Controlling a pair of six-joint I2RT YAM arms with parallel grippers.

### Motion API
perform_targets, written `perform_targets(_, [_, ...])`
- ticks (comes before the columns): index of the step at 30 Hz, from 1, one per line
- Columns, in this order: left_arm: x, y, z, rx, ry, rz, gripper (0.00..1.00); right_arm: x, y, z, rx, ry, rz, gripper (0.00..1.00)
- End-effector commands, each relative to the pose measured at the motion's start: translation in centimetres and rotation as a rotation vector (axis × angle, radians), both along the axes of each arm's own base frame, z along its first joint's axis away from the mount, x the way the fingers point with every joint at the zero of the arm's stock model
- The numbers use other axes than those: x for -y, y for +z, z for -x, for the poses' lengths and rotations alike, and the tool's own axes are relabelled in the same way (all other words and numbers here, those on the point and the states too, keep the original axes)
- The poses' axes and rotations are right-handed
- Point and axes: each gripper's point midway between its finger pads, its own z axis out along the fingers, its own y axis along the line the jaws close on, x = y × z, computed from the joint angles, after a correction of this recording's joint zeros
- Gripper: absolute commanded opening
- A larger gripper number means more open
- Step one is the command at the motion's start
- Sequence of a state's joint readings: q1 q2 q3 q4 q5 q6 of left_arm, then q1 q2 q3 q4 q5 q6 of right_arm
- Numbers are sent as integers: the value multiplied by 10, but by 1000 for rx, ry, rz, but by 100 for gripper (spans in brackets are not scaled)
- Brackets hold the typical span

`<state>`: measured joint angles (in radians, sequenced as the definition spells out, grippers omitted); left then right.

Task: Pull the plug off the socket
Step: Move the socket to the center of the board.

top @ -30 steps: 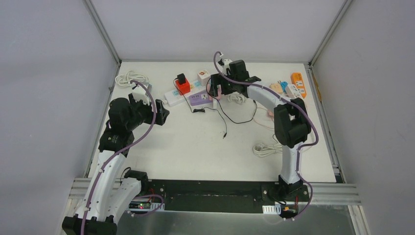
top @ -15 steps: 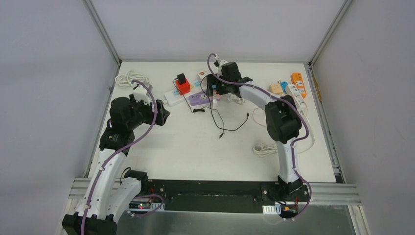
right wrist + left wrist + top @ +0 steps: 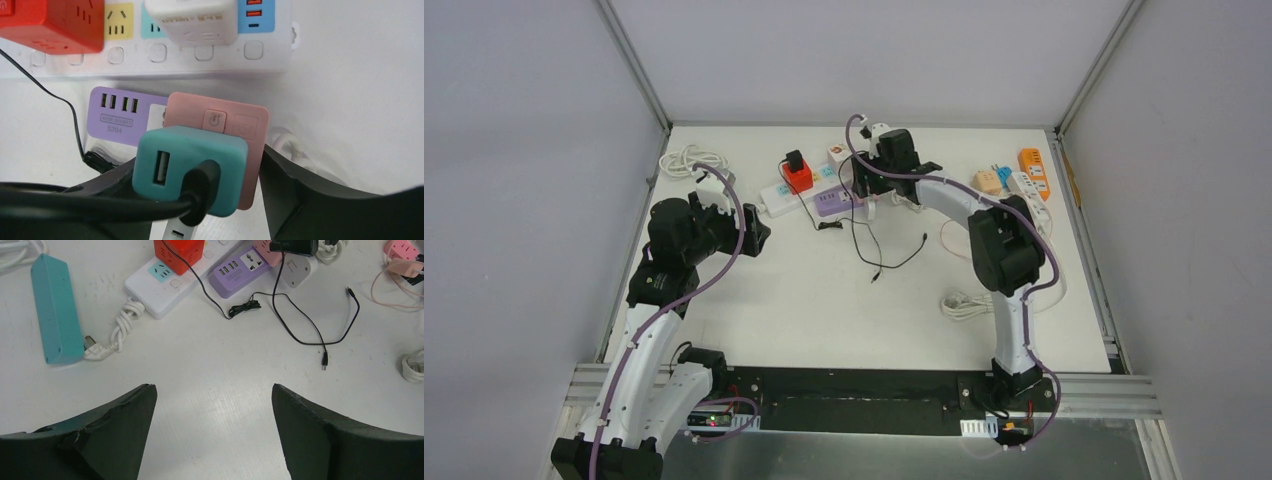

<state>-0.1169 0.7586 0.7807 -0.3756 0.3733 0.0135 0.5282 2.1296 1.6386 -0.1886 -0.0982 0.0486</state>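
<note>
While the left arm had not stirred over the last second, its tool (image 3: 211, 390) hanging wide open over bare surface (image 3: 210, 360) well apart from the sockets, the right arm had swung a little leftward along the back row and come down at the end of the purple strip (image 3: 120, 117). The right tool (image 3: 197, 172) had been spread wide and was now narrowing, with one finger on each side of the teal plug (image 3: 192, 150). That plug was seated on a pink adapter (image 3: 220, 117) which touched or overlapped the end of the purple strip. The wrist view showed the fingers hard up against the plug and the adapter's edge, but I could not tell whether they had actually clamped yet or were only closing in. The black cable (image 3: 75, 205) running from the plug's front port had also shifted, and its slack loop lay redrawn on the surface, probably dragged by the arm's approach. As I judged it, reaching was over and grasping had begun, and the plug was not yet out. The right-hand finger seemed to bear on the pink adapter rather than on the plug alone, so a pull risked lifting both together.
</note>
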Motion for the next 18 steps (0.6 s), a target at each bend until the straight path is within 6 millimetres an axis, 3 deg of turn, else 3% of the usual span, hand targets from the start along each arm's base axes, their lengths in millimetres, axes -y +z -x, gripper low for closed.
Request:
perform_targets(1, [1, 10, 0, 38, -11, -3, 88, 47, 30, -9, 91, -10, 26, 32])
perform_targets(6, [2, 9, 0, 35, -18, 2, 88, 88, 38, 2, 105, 11, 45, 23])
perform_targets(11, [3, 10, 0, 36, -25, 3, 88, 120, 34, 18, 51, 70, 76, 19])
perform_targets(14, [4, 10, 0, 35, -30, 4, 88, 132, 31, 30, 19, 127, 95, 18])
perform_targets(18, [7, 10, 1, 36, -47, 8, 87, 134, 26, 56, -32, 252, 94, 17])
